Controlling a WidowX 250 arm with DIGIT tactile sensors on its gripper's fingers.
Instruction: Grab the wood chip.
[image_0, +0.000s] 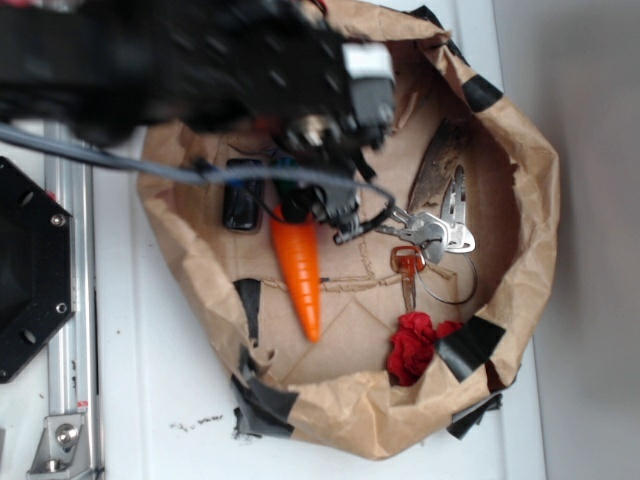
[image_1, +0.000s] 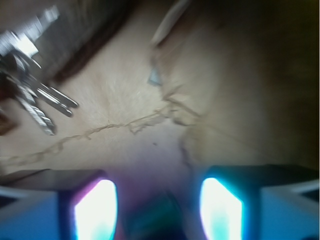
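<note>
**Black arm reaches into the paper nest**

Your gripper (image_1: 159, 202) hangs with its fingers spread over bare cardboard, holding nothing. It sits above the carrot (image_0: 300, 270), beside the keys (image_0: 432, 234). Your wood chip (image_0: 432, 170) lies apart, against the paper wall (image_0: 525, 180).

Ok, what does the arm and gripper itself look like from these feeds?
The arm is bulky and black, with a white block near the wrist and a grey cable trailing beneath it. Thin black wires loop by the gripper. In the wrist view its fingers look dark, with pads glowing white, edged cyan and magenta.
</note>
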